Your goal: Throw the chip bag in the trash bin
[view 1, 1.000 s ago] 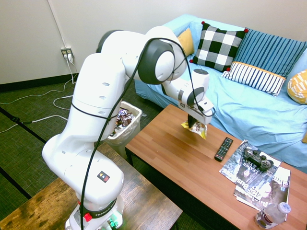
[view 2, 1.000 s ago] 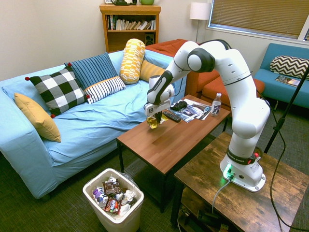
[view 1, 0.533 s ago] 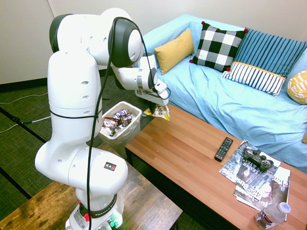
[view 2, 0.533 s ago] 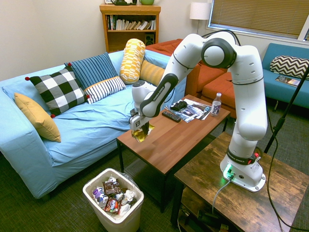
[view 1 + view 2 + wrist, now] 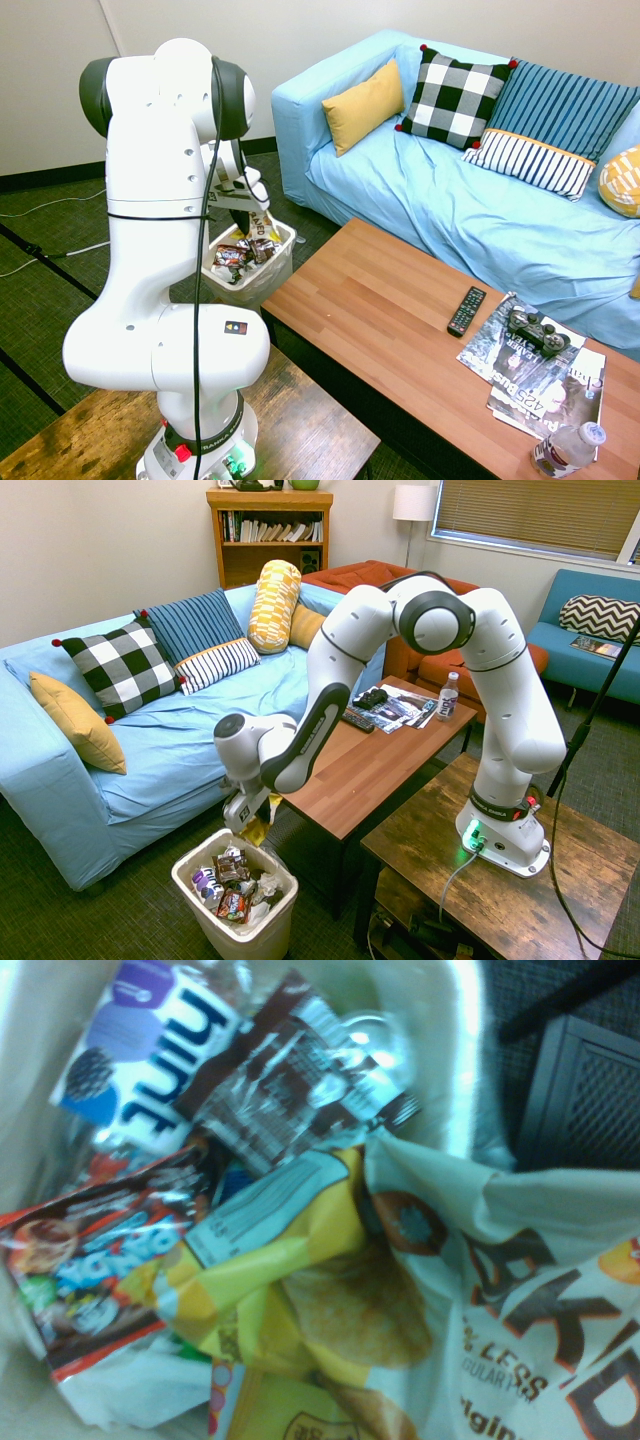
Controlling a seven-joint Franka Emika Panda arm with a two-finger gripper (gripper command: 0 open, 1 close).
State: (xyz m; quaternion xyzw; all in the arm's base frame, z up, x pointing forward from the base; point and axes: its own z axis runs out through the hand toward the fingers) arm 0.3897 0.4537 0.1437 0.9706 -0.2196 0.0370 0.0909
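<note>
Swung off the table (image 5: 390, 330), the arm now hangs over the bin (image 5: 236, 925), where a second ago it was above the wood with the bag in tow. Sofa (image 5: 470, 200) lies from 12 to 3 o'clock of the table in the first exterior view; the bin sits at the table's 9 o'clock corner, close beside it. The gripper (image 5: 247, 823) points almost straight down and is clamped on the chip bag (image 5: 257, 829), which dangles just above the bin's far rim, at about 12 o'clock of the opening in the second exterior view. In the wrist view the bag (image 5: 400, 1310) fills the foreground with wrappers (image 5: 290, 1070) piled beneath.

Release looks like the step in hand. I judge it goes best if the jaws open while the bag hangs inside the rim line, nearer the middle than the edge, since it now sits close to the wall nearest the table. The trash pile is high, so a light bag could perch on top or slide out. Floor around the bin offers open room at 6 and 9 o'clock; the table edge crowds the other side.
</note>
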